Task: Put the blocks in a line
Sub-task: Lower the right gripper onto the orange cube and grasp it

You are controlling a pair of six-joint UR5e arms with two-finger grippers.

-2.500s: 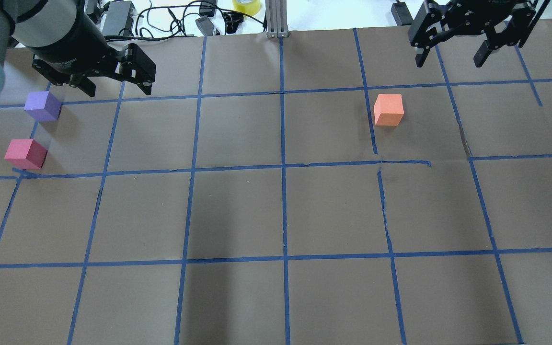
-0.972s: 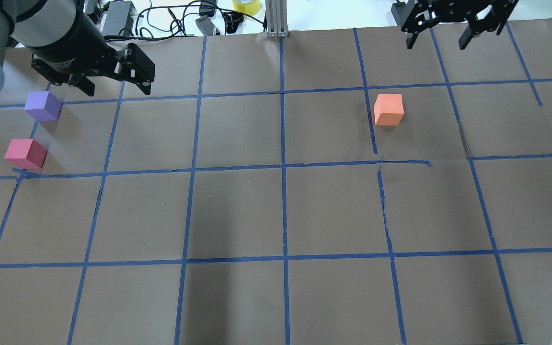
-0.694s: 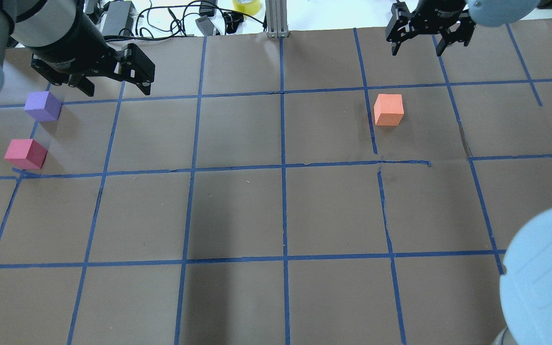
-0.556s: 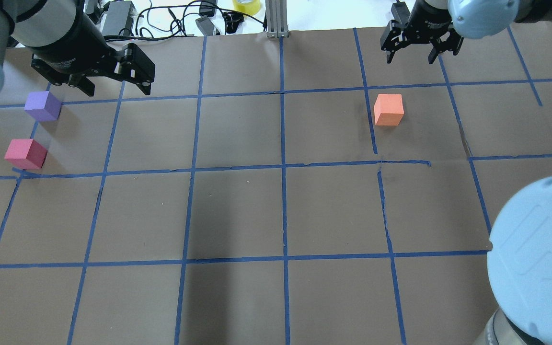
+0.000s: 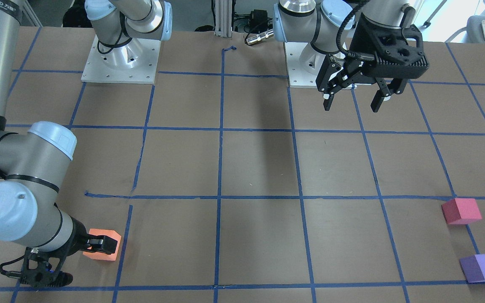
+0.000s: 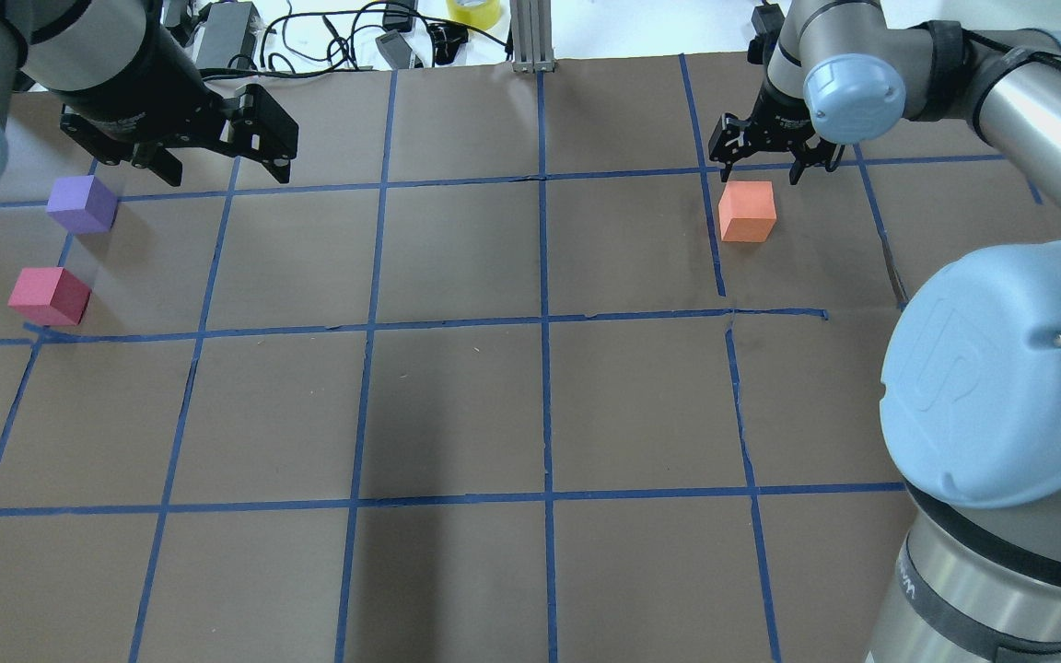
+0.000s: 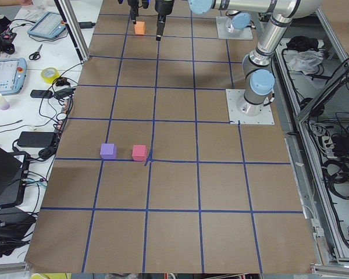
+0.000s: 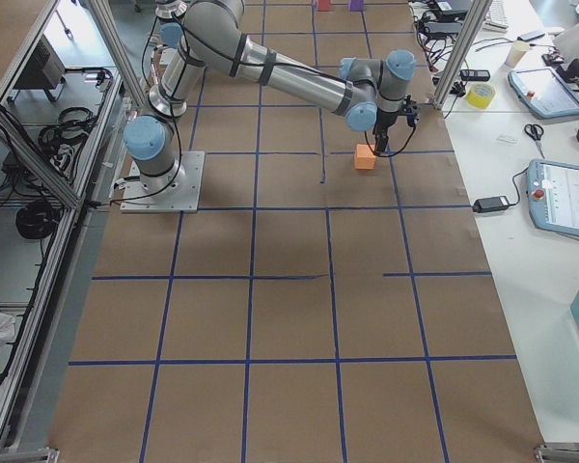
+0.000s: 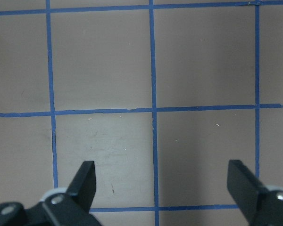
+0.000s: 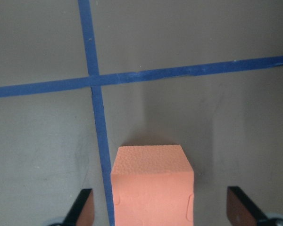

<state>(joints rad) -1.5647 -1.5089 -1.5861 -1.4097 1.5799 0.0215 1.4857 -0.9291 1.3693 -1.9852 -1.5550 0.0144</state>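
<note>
The orange block (image 6: 747, 212) sits right of centre on the brown paper; it also shows in the front view (image 5: 107, 251) and the right wrist view (image 10: 153, 186). My right gripper (image 6: 761, 172) is open, low at the block's far side. In the wrist view its fingers (image 10: 82, 209) stand apart on either side of the block without touching it. The purple block (image 6: 81, 203) and the reddish-pink block (image 6: 49, 296) sit close together at the far left. My left gripper (image 6: 227, 168) is open and empty, hovering to the right of the purple block.
My right arm's big elbow (image 6: 1000, 368) fills the overhead view's lower right. Cables, power bricks and a yellow tape roll (image 6: 473, 9) lie beyond the table's far edge beside an aluminium post (image 6: 530, 37). Blue tape lines grid the paper.
My right gripper has come from the far right corner down and left to the orange block, still open. Its elbow has swung into the overhead view. The left arm and the blocks have not moved.
</note>
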